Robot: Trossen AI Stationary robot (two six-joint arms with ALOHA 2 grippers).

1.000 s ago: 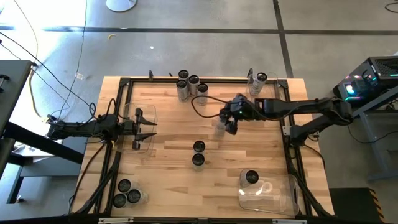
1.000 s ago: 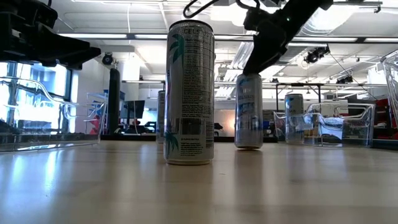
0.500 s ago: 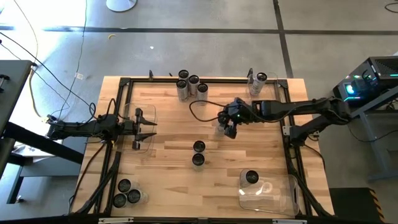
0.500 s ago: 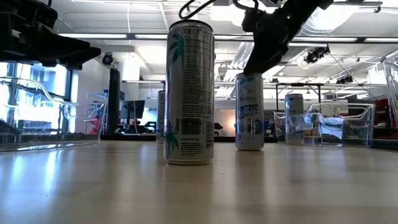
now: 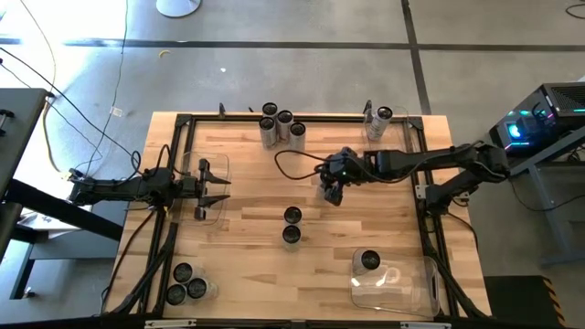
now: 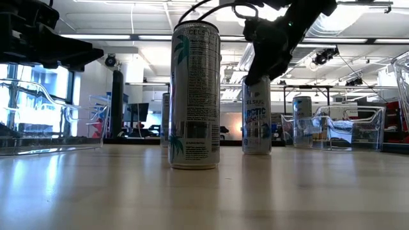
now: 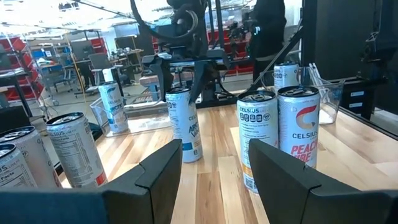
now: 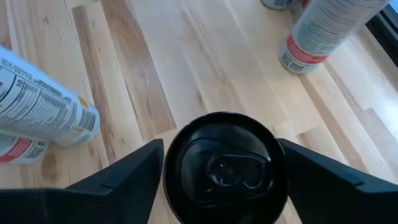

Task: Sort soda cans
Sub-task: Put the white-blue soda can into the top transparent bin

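From above, we see the right gripper (image 5: 331, 188) just right of the frame's centre, its jaws spread wide either side of an upright soda can (image 8: 225, 167), touching it. The left gripper (image 5: 218, 189) waits at mid-left, jaws partly open and holding nothing, over a clear bin (image 5: 212, 212). Other cans (image 5: 281, 127) stand scattered across the wooden table (image 5: 256, 274).

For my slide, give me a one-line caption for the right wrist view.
Right gripper straddles the dark round top of an upright silvery soda can on the pale wooden table, jaws on either side.
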